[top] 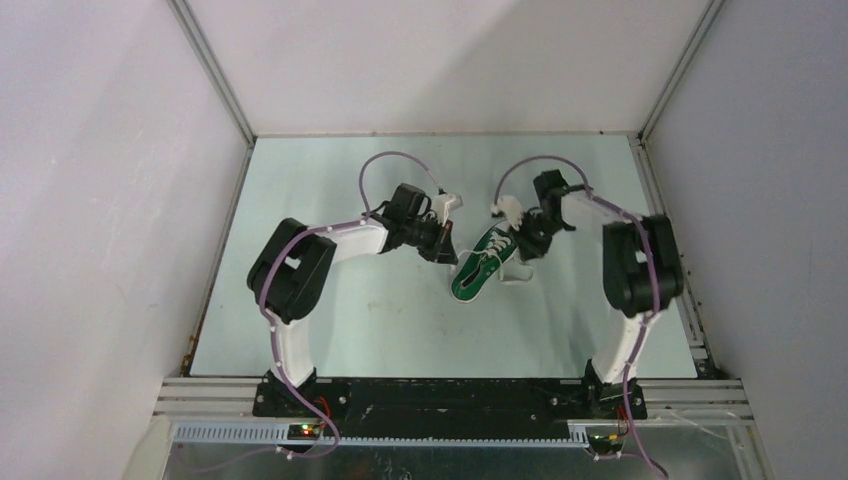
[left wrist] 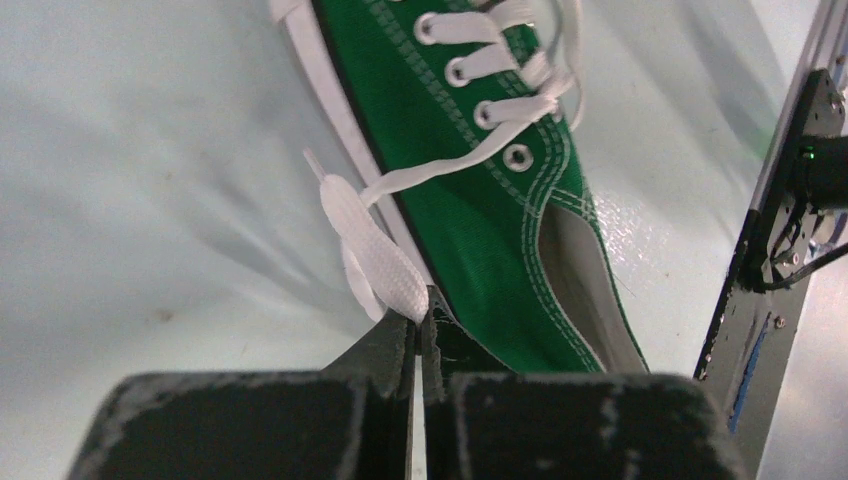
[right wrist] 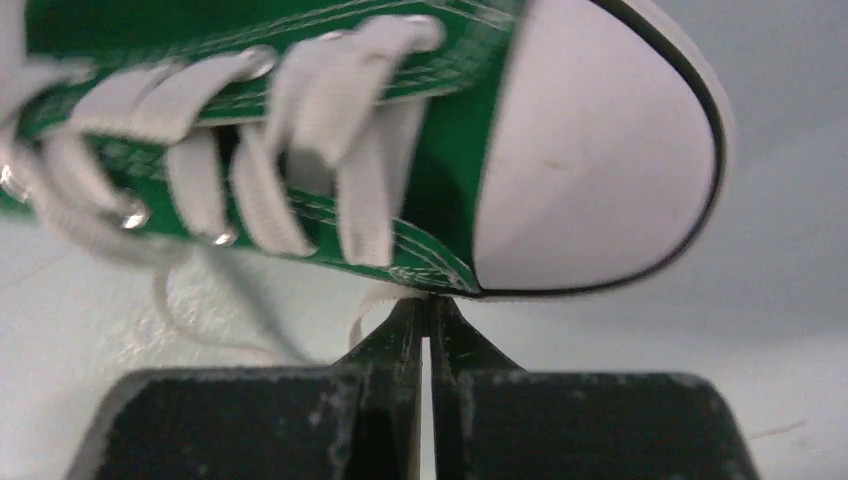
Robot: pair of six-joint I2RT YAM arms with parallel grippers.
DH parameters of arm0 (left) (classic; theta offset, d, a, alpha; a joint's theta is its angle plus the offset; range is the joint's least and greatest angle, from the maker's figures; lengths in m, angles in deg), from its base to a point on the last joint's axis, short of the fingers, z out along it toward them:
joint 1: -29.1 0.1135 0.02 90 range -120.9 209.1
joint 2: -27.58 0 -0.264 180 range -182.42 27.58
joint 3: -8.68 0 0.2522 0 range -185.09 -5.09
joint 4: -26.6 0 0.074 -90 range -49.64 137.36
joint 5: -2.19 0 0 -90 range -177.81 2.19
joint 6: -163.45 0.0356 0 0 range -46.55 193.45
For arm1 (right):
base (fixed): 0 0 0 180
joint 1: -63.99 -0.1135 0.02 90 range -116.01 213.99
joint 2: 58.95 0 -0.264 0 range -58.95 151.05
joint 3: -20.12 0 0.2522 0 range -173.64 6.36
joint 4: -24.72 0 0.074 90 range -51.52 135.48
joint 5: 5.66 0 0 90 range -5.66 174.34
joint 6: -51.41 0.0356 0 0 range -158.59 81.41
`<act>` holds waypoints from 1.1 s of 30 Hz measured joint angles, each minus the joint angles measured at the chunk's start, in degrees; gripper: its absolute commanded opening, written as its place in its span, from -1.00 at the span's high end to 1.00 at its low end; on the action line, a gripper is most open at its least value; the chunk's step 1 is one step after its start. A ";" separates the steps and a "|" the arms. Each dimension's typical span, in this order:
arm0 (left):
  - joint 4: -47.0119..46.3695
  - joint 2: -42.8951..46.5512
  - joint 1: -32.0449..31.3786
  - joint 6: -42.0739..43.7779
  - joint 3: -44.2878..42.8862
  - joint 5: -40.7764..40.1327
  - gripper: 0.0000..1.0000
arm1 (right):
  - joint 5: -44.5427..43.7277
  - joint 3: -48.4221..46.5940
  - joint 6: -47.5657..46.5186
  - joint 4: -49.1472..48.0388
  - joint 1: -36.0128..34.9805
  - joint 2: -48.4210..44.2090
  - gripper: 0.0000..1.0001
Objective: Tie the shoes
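Laces (right wrist: 300, 110) untied, no bow yet
Green sneaker (top: 482, 268) sat centre-far; left gripper (left wrist: 421, 320) pinched a lace end (left wrist: 365, 240), right gripper (right wrist: 431, 305) seemingly pinched a lace strand (right wrist: 375, 302) by the toe cap (right wrist: 590, 160). Knotting all left.

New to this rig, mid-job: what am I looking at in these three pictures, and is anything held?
You see two robot arms bolted at the near edge of a pale table. The wide picture comes from a fixed camera above and behind them. The other two come from a camera on each wrist, looking out along the fingers. On the table is one green sneaker with white laces. The left end effector is shut on a white lace end. The right end effector is shut just below the white toe cap and seems to pinch another lace strand.
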 measured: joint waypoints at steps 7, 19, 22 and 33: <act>-3.08 -1.55 -3.45 2.21 -0.79 3.13 1.00 | 0.96 -14.40 9.53 -0.72 -1.18 9.14 1.00; 5.22 4.83 3.87 2.40 -0.83 -5.77 0.45 | 1.64 -9.90 9.49 4.35 8.24 3.69 0.80; 8.39 6.25 6.64 1.90 -1.16 -11.63 0.21 | 0.68 -9.70 8.85 6.03 13.31 1.84 0.43; 3.10 12.17 2.91 16.85 5.25 -7.28 -0.14 | 14.10 -6.25 -0.11 9.18 12.31 -5.88 -0.12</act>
